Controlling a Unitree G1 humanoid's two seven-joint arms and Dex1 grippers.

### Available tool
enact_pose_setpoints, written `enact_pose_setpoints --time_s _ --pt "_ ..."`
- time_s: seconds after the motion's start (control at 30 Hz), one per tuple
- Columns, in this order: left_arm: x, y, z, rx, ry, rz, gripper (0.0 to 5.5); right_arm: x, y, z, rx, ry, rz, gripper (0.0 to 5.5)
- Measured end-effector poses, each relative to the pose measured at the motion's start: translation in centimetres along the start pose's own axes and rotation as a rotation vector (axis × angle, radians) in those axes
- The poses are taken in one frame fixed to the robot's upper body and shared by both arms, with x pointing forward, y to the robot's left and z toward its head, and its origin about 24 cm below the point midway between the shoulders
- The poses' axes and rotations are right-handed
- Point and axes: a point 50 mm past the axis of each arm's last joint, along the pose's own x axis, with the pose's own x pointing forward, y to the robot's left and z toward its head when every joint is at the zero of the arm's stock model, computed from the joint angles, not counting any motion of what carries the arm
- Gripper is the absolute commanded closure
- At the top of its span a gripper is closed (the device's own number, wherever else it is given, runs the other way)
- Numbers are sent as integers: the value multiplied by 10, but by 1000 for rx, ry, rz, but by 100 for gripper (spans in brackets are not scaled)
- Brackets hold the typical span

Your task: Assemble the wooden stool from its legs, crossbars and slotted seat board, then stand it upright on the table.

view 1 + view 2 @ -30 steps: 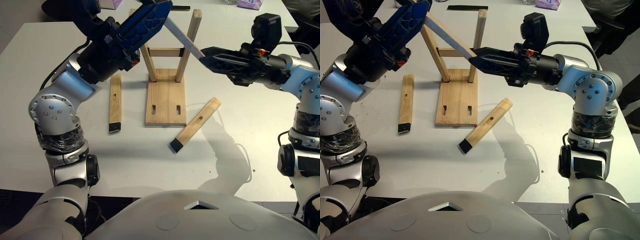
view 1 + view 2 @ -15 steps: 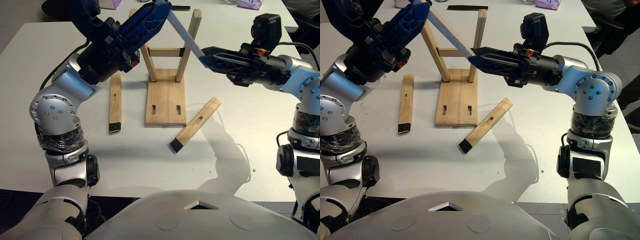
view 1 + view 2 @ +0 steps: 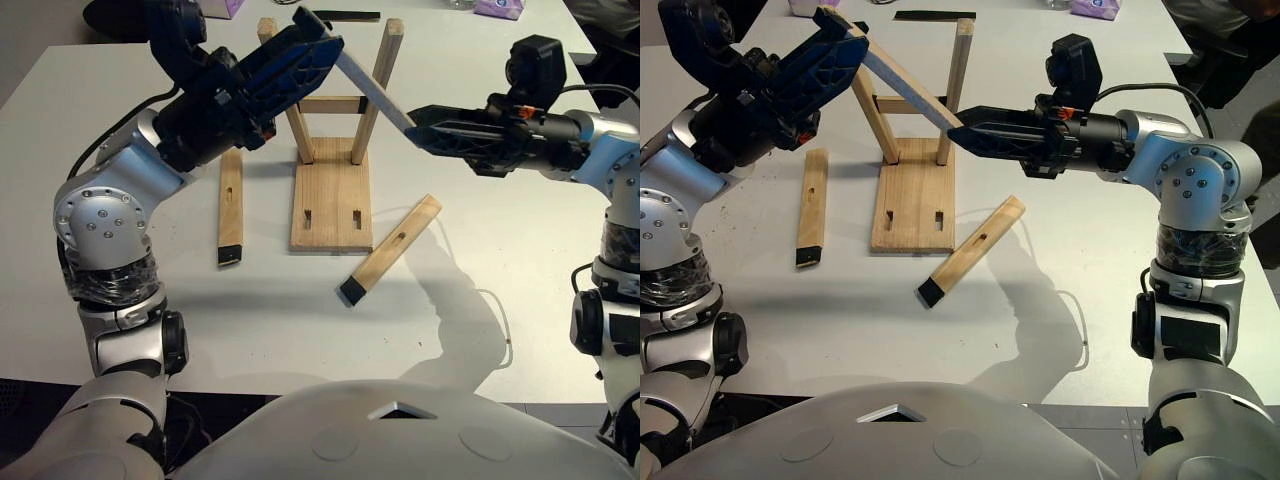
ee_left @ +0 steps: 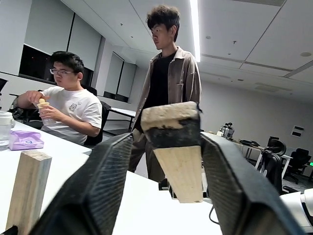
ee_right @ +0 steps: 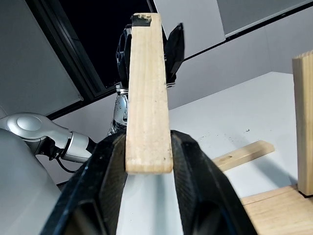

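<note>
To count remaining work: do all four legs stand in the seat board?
No, only two legs stand in the seat board; two slots are empty.

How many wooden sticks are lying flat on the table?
2. One stick lies left of the flat board, alongside it. The other stick lies slanted to the board's right. Part of the table is covered, so another may be hidden.

An open-plan office or meeting space. Past the jaws of the left gripper [image 4: 167, 142] run long white tables [image 4: 73, 159]. High over the jaws is a panelled ceiling [image 4: 244, 34] with a strip light [image 4: 194, 14]. Well behind them are dark glazed wall panels [image 4: 36, 61] and black swivel chairs [image 4: 271, 161].
</note>
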Motion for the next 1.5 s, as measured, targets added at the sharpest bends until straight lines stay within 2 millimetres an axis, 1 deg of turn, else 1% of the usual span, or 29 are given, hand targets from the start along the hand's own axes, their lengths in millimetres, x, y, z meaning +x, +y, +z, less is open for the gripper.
enact_pose_setpoints --time_s 0.03,0.17,0.53,0.73,0.77,0.87,0.93,1.0,1.1,1.17,1.27,1.3,1.37,1.4,1.47,1.5 --pt "0 0 0 -1 0 1 239 0 0 0 1 3 4 419" --pt "0 0 -1 -2 4 -4 239 1 -1 -1 -2 12 7 419" --pt "-2 -2 -6 -7 19 -25 401 0 -5 -5 2 49 4 419" --pt "-2 -5 -7 -3 7 -42 405 0 -5 -4 -1 48 12 419" --pt "-2 -5 -6 1 2 -39 405 0 -6 -4 -23 44 6 381" --pt "-3 -5 -7 16 4 -26 419 1 -12 -1 -109 13 -44 329" --pt "-6 -3 -9 26 4 -1 419 0 -17 0 -156 14 -94 325" --pt "-10 1 -11 45 20 27 419 -5 -24 -4 -189 30 -160 325" --pt "-22 15 -9 103 59 83 419 -18 -37 -21 -194 59 -285 325" --pt "-37 27 -4 190 128 146 419 -27 -43 -27 -207 55 -357 325" --pt "-78 46 8 390 342 295 419 -38 -50 -23 -274 8 -485 325" --pt "-99 52 12 442 439 354 419 -39 -53 -24 -293 -18 -528 325" --pt "-129 60 18 480 568 428 419 -40 -56 -30 -299 -46 -583 325" --pt "-144 62 22 491 632 451 419 -41 -56 -38 -291 -56 -609 325" --pt "-152 64 24 499 676 444 419 -41 -57 -47 -278 -60 -636 325" --pt "-157 68 23 498 710 425 419 -40 -57 -52 -273 -65 -652 325"
